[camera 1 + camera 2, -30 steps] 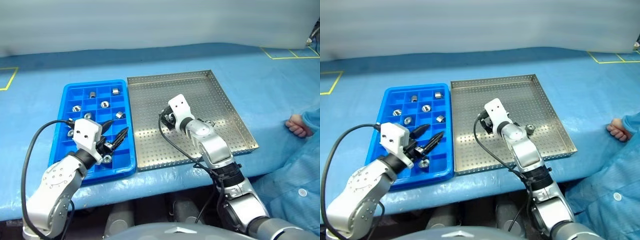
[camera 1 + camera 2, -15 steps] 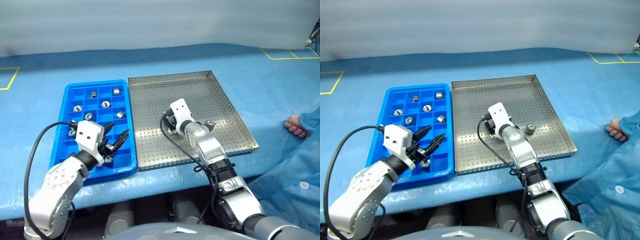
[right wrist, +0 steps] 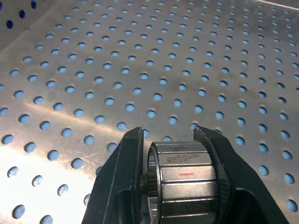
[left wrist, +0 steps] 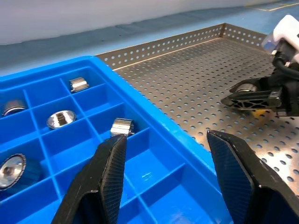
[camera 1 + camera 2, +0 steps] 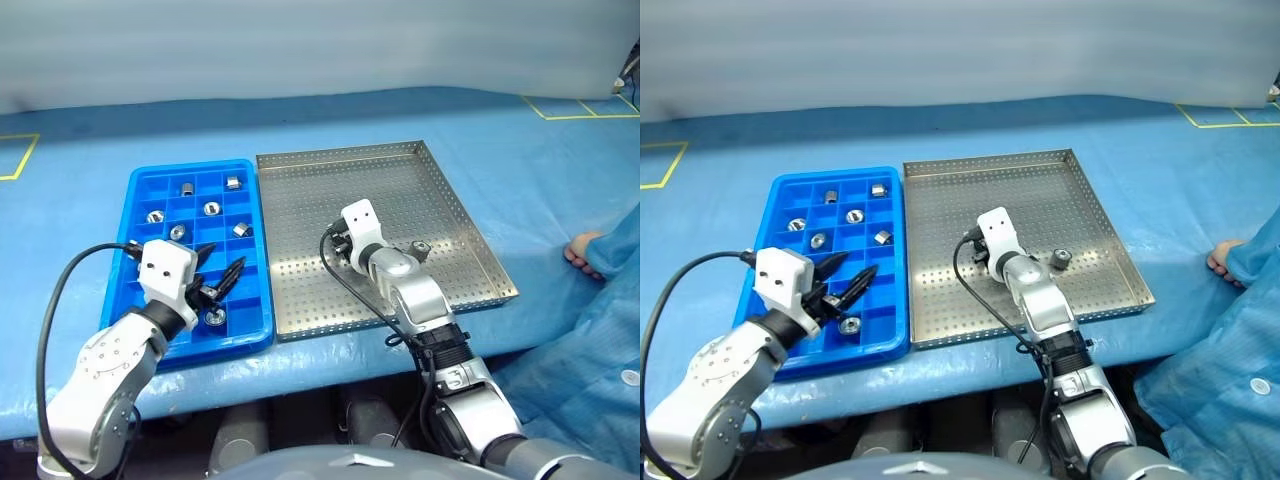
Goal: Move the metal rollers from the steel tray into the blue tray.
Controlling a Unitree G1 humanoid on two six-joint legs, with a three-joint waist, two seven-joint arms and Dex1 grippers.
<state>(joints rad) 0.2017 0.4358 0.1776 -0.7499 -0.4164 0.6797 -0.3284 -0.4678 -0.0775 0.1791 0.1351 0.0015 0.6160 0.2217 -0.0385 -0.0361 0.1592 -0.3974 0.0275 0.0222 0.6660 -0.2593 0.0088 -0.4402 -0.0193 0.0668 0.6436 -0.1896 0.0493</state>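
The right tool (image 3: 170,140) has its two black fingers (image 3: 122,177) closed against a ribbed, silver-grey metal roller (image 3: 184,179), just above the perforated floor of the silver steel tray (image 3: 140,60).

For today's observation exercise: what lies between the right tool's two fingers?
A metal roller, clamped between the right tool's fingers above the steel tray, seen in the right wrist view.

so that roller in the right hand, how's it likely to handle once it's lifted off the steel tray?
Probably rigid and heavy for its size: the roller looks like solid ribbed metal. The right hand clamps it on its flat ends, which looks secure, though smooth metal could slip. If dropped on the steel tray, the round body would likely roll.
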